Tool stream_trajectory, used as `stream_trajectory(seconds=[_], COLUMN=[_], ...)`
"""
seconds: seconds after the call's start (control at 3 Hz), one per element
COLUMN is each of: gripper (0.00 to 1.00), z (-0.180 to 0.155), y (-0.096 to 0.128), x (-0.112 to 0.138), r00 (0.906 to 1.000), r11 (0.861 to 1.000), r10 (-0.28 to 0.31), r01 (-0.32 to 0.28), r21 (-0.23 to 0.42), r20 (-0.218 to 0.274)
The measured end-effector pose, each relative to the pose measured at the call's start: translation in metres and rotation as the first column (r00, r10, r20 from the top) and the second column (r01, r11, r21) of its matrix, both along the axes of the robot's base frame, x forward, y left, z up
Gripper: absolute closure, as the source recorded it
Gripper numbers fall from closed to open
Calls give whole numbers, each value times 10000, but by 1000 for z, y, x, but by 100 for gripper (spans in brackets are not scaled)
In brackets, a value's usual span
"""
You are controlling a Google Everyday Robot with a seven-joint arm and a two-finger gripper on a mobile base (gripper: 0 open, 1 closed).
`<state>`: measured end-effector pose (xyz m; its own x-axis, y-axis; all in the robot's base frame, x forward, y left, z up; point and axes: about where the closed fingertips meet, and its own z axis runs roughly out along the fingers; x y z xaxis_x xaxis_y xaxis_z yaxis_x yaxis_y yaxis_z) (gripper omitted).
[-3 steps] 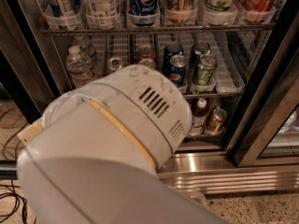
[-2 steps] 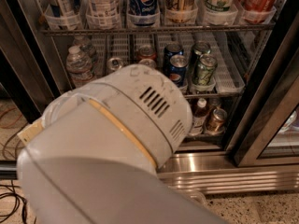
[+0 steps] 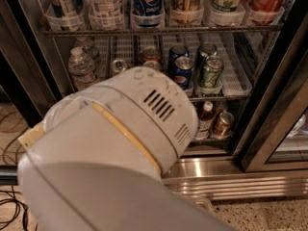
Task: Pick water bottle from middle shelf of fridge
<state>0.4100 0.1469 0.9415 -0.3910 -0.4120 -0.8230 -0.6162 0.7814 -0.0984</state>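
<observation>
You saw nothing shift in the last second: the water bottle (image 3: 82, 67) stood untouched on the fridge's (image 3: 231, 178) middle shelf (image 3: 236, 76), while the gripper, hidden behind the white arm housing (image 3: 144, 124), gave away neither its state nor its gap to the bottle, so grasping remained ahead

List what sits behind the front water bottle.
A second clear bottle stands behind the water bottle. The arm housing covers much of the middle shelf; the gripper is out of view.
</observation>
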Motion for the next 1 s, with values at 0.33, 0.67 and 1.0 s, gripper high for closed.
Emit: stream_trajectory(seconds=[0.33,0.67,1.0], gripper=[0,0,0], z=[0,0,0], y=[0,0,0], x=[0,0,0], r00=[10000,10000,10000], r11=[10000,10000,10000], r10=[0,0,0], r01=[0,0,0], r21=[0,0,0], r20=[0,0,0])
